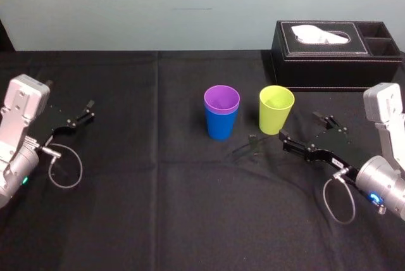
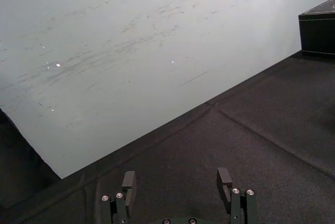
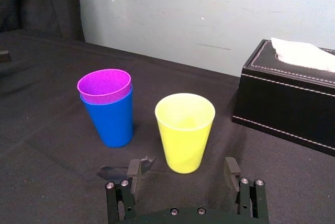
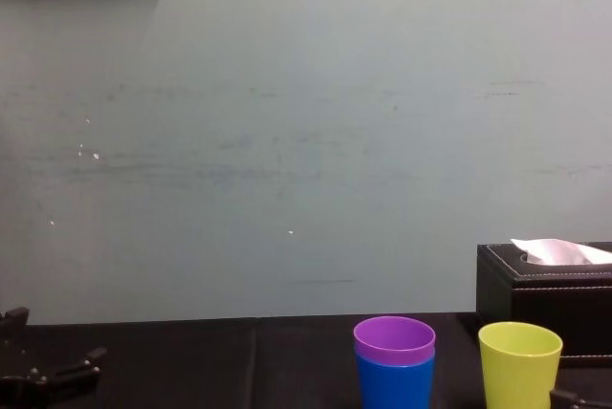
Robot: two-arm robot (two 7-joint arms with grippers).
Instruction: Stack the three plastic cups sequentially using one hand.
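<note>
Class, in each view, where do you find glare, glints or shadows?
Head view: even light, the purple cup, blue cup and yellow-green cup barely shadow the cloth by the open right gripper. Left wrist view: bright glints on the wall beyond the open left gripper. Right wrist view: a pale sheen on the cloth. Chest view: tiny wall glints.

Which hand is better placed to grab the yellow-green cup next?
Probably the right hand: open, close beside the yellow-green cup. The left hand sits far off to the left.
</note>
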